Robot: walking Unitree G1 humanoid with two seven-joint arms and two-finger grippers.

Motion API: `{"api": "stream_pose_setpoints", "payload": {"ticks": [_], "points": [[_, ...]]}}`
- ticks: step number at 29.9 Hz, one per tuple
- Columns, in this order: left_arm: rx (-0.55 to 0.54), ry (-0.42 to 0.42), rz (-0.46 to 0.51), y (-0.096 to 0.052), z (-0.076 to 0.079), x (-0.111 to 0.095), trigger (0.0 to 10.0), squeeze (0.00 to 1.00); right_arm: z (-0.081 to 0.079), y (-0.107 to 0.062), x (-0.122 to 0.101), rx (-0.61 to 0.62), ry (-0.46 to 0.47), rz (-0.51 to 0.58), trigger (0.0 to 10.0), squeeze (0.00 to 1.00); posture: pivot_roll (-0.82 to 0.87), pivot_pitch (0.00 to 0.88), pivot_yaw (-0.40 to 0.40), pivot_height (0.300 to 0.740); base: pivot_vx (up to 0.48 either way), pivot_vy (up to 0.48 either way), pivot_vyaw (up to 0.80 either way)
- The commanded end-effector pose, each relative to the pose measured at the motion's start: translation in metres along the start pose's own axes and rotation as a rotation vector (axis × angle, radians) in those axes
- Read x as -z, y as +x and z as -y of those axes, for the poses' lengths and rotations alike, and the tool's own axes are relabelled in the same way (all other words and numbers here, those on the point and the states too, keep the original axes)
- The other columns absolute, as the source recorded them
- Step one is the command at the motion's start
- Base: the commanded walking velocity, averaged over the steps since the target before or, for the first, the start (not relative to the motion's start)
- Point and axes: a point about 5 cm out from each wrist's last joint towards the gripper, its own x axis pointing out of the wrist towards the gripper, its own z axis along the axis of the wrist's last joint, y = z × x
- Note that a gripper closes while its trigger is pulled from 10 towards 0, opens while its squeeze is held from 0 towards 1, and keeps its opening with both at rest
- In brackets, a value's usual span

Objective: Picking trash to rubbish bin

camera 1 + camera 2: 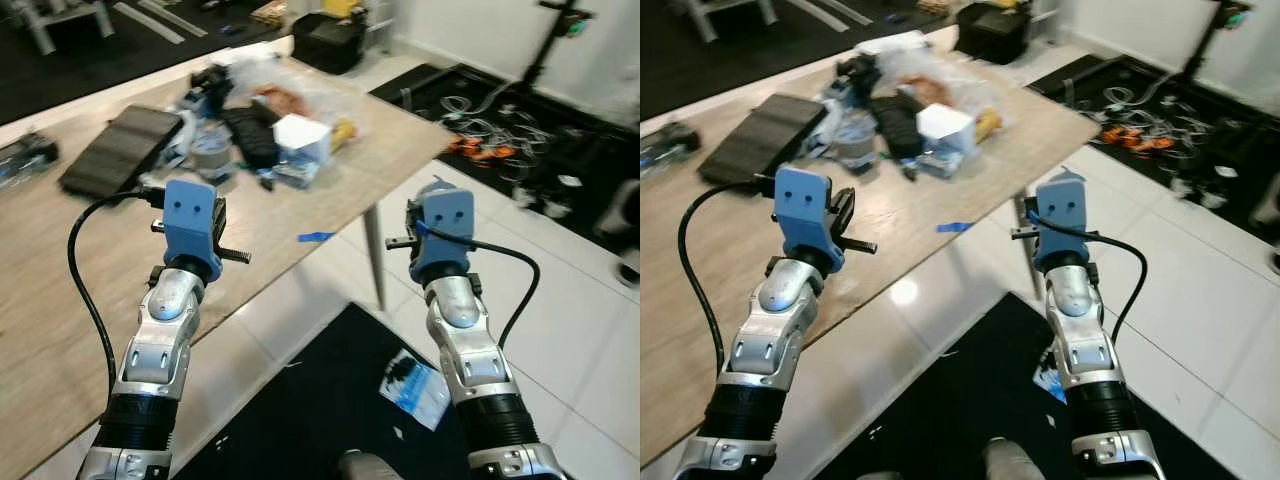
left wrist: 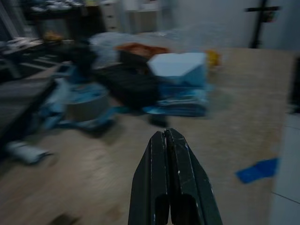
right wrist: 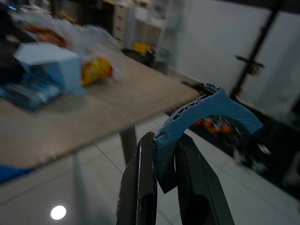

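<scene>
My right gripper [image 3: 164, 140] is shut on a curved blue lattice-like plastic piece [image 3: 206, 115], held off the table's corner above the white floor. My left gripper [image 2: 165, 135] is shut with nothing in it and hovers low over the wooden table [image 1: 60, 280], pointing at a pile of litter. That pile holds a white and blue carton [image 1: 303, 137], a roll of tape [image 1: 212, 150], a clear plastic bag [image 1: 290, 85] and blue wrappers [image 2: 180, 101]. A blue scrap [image 1: 316, 237] lies at the table's edge. A blue and white wrapper [image 1: 415, 388] lies on the black mat [image 1: 330, 400] below my right arm.
A black flat pad [image 1: 125, 148] lies on the table left of the pile. A black box [image 1: 330, 40] stands on the floor beyond the table's far end. Tangled cables [image 1: 490, 110] cover the floor at the right. The table's leg [image 1: 373, 255] stands between my arms.
</scene>
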Motion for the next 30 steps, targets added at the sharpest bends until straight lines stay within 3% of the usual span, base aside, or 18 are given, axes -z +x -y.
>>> {"api": "stream_pose_setpoints", "payload": {"ticks": [1,15,30], "points": [[-0.010,0.011,-0.036,-0.003,-0.002,0.008,10.0,0.00,-0.001,-0.004,0.012,-0.008,-0.003,-0.055,10.0,0.00,0.03,0.035,0.013,0.740,0.000,0.000,-0.80],[-0.005,-0.001,-0.086,-0.009,-0.004,0.021,10.0,0.00,-0.001,-0.017,0.039,-0.005,0.069,-0.167,10.0,0.00,0.03,0.042,0.012,0.740,0.000,0.000,-0.80],[0.005,-0.003,-0.113,-0.013,-0.001,0.029,10.0,0.00,-0.002,-0.022,0.047,-0.004,0.064,-0.187,10.0,0.00,0.03,0.044,0.015,0.740,0.000,0.000,-0.80]]}}
